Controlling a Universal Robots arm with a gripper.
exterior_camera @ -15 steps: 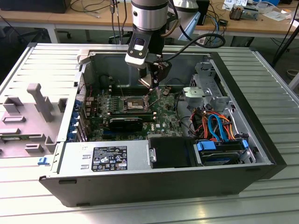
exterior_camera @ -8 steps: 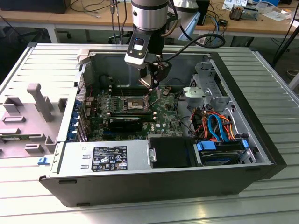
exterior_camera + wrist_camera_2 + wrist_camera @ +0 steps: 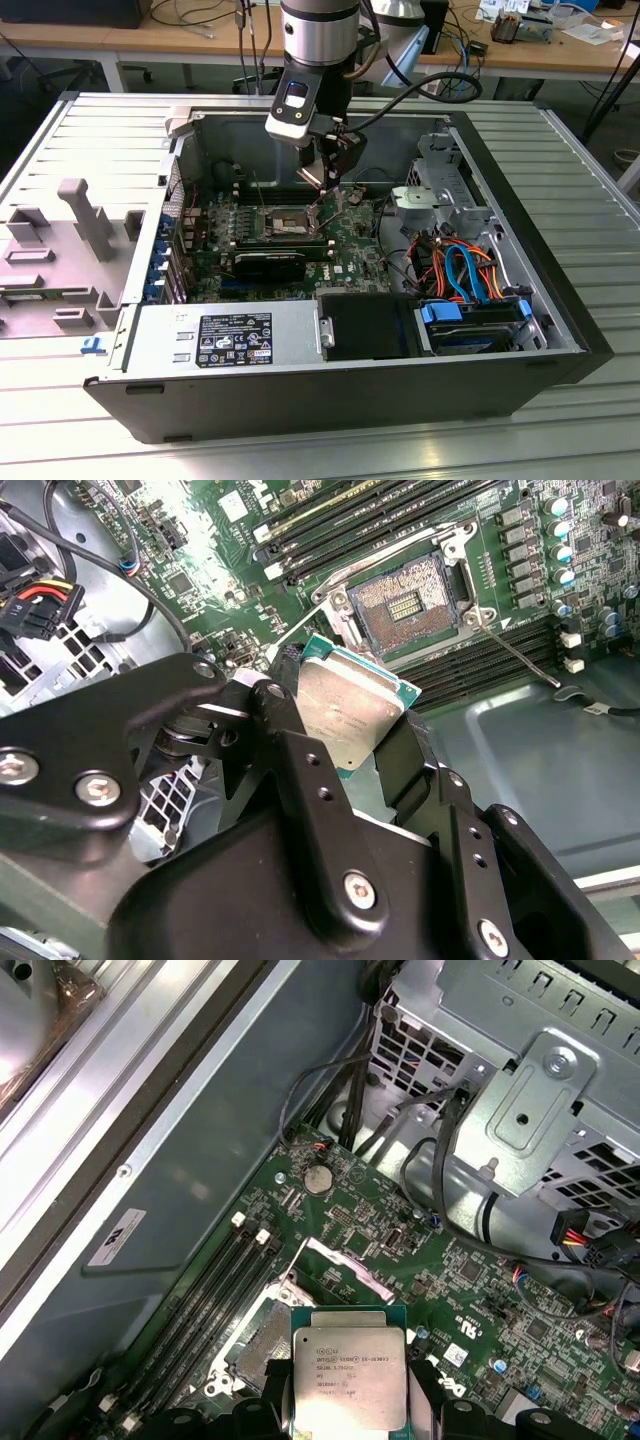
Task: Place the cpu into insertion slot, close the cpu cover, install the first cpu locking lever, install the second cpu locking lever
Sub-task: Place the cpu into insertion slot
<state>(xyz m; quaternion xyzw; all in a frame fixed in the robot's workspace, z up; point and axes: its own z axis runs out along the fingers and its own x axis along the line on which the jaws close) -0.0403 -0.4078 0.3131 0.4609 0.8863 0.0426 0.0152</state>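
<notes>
I had the hand (image 3: 345,738) clamped on the cpu (image 3: 352,708), one black finger (image 3: 283,712) on each of two opposite edges. The silver lid faced the cameras in both wrist views and the green rim showed past the fingers. The chip hung in the air inside the open computer case (image 3: 520,300), clear of the board. The insertion slot (image 3: 405,600) lay just ahead of the fingertips and below them, open, with its contact field bare. I judged the cpu light and perfectly stiff, but its metal top slick and its underside delicate, so the edge grip looked like the only sound place to hold it. The contacts in the slot looked easy to bend under anything set down crooked. In the first wrist view the cpu cover (image 3: 345,1265) seemed to stand tipped up at the slot's far side, beyond the chip, though I could not tell how steeply. A thin locking lever (image 3: 515,655) angled out to one side of the slot and looked swung free. The memory slots (image 3: 380,520) ran close along the slot on the far side of the hand, and their raised walls left little margin. Farther off, the metal drive cage (image 3: 540,1090) and its loose cables (image 3: 450,1175) crowded one flank, while the case wall (image 3: 200,1160) closed off the other. Straight above the slot, I judged the room open.
</notes>
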